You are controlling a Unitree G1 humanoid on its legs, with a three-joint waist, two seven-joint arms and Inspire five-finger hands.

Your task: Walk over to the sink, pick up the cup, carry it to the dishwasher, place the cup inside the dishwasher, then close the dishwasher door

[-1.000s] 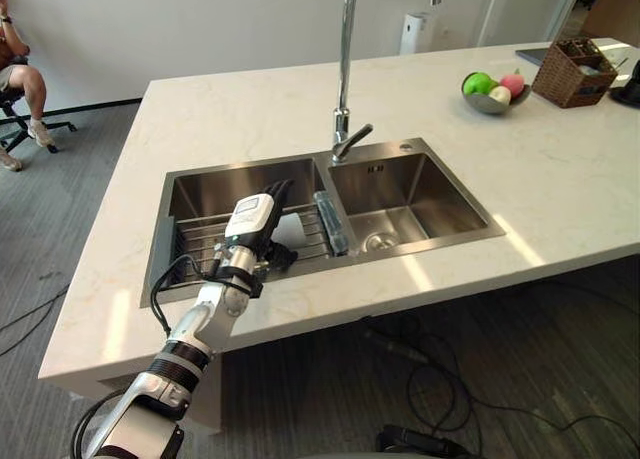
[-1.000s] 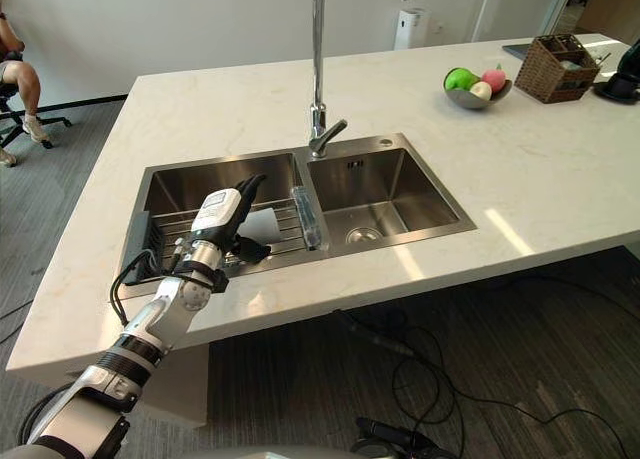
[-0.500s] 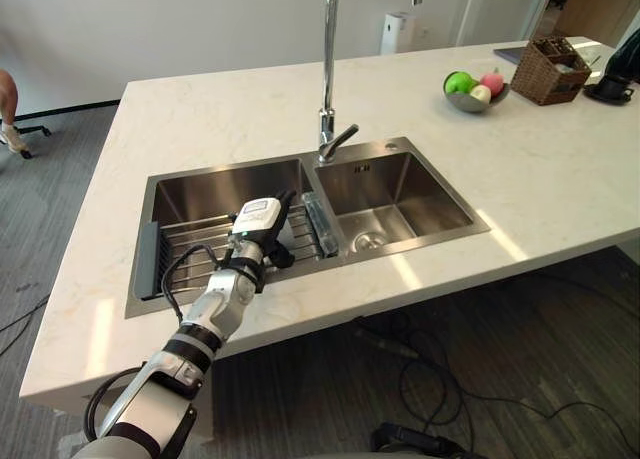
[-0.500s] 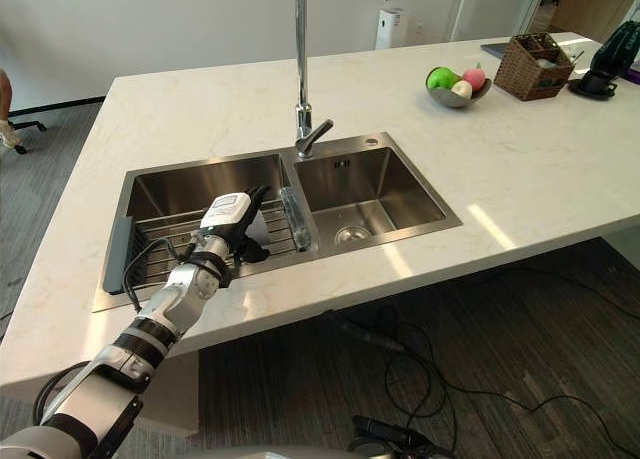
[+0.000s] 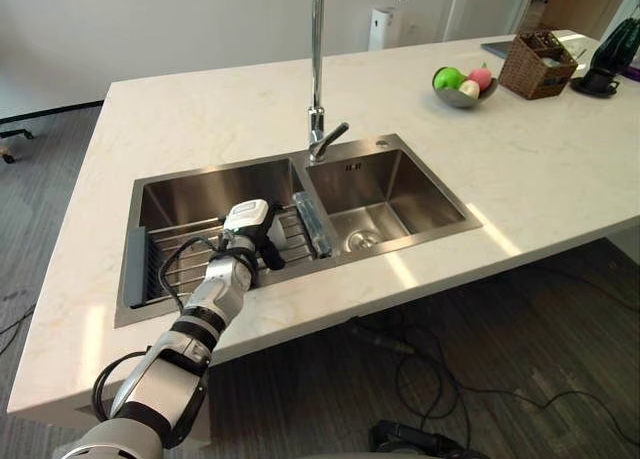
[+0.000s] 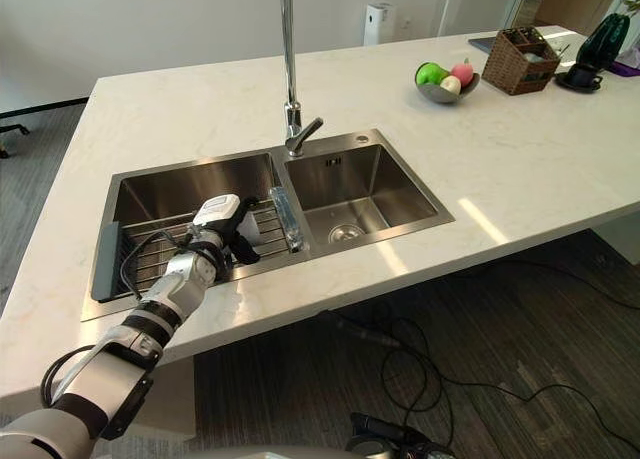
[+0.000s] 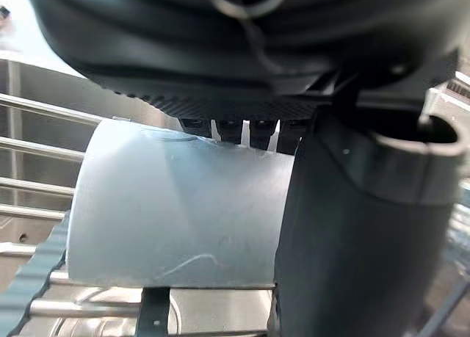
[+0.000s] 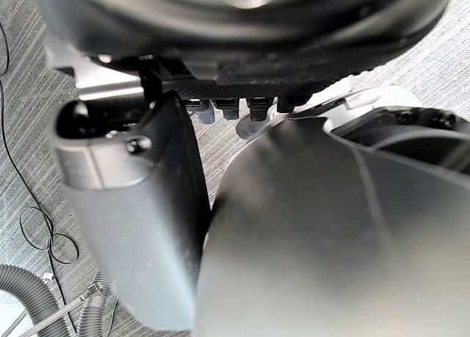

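A pale cup [image 7: 176, 212] lies on its side on the wire rack [image 5: 185, 259] in the left basin of the steel double sink [image 5: 400, 194]. My left hand [image 5: 247, 219] reaches down into that basin from the near edge and closes over the cup. Its fingers pass over the cup's far side and its thumb [image 7: 352, 227] presses against the cup's end. In the right eye view a sliver of the cup [image 6: 247, 237] shows beside the hand. My right hand [image 8: 132, 227] hangs above the grey floor, its fingers hidden.
A tall chrome faucet [image 5: 318, 69] rises behind the divider, where a clear long object [image 5: 312, 224] lies. On the pale counter [image 5: 560, 169] at the far right stand a fruit bowl [image 5: 460, 84], a wicker basket [image 5: 540, 64] and a dark green vessel [image 5: 612, 54].
The camera has shifted, and the seated person has left the view. My left hand's fingers, straight a second ago, have come down over the cup on the rack and are starting to close.
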